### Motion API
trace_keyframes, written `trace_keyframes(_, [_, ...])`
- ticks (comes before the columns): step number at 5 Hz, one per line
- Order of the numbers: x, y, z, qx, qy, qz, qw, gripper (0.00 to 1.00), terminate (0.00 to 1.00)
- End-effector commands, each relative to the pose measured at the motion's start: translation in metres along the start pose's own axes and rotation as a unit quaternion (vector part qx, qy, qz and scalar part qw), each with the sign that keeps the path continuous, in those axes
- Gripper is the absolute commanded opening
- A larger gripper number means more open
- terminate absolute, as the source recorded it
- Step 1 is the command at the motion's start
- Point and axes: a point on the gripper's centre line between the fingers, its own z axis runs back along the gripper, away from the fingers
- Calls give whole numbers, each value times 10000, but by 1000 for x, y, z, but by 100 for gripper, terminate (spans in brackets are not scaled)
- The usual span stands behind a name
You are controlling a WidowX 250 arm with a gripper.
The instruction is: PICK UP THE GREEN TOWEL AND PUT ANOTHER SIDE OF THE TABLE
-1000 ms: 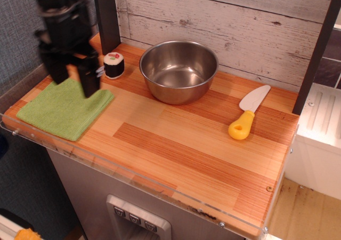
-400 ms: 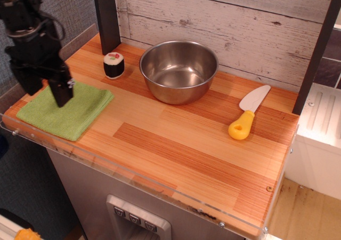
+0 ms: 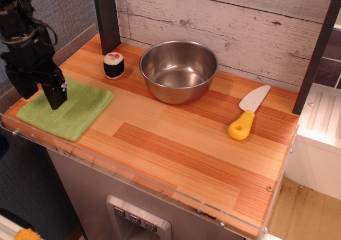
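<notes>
observation.image view
Landmark: steel bowl (image 3: 178, 71), standing at the back middle of the surface (image 3: 176, 144), close to the whitewashed plank wall.
Green towel: the green towel (image 3: 72, 111) lies flat and folded far to the left of the bowl, at the left front corner of the surface, its near edge close to the clear plastic rim.
Pincer: the black pincer (image 3: 47, 97) is over the left part of the towel, well left of the bowl. One dark finger (image 3: 55, 94) points down with its tip at or just above the cloth; contact cannot be told. The jaws stand wide open. The towel is not lifted.
Sushi roll: a small black roll with a white and red top (image 3: 113, 65) stands just left of the bowl, behind the towel's far corner, apart from both.
Knife: a toy knife with yellow handle and pale blade (image 3: 248, 113) lies to the right of the bowl, blade pointing toward the wall.
Post: a dark upright post (image 3: 107, 13) rises behind the roll, left of the bowl.
</notes>
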Motion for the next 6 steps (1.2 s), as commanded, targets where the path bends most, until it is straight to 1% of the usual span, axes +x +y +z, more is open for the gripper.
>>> trace_keyframes(1, [23, -20, -3, 50, -271, -208, 9994, 100, 0])
trace_keyframes(2, [25, -25, -18, 31, -220, -221, 9995, 100, 0])
trace_keyframes(3, [21, -27, -35, -83, -16, -203, 9998, 100, 0])
trace_keyframes(4, [16, -31, -44, -157, 165, -195, 9995, 100, 0])
trace_keyframes(5, [17, -43, -40, -196, 150, -247, 9994, 100, 0])
trace_keyframes(6, [22, -67, -36, -286, 64, -406, 9987, 100, 0])
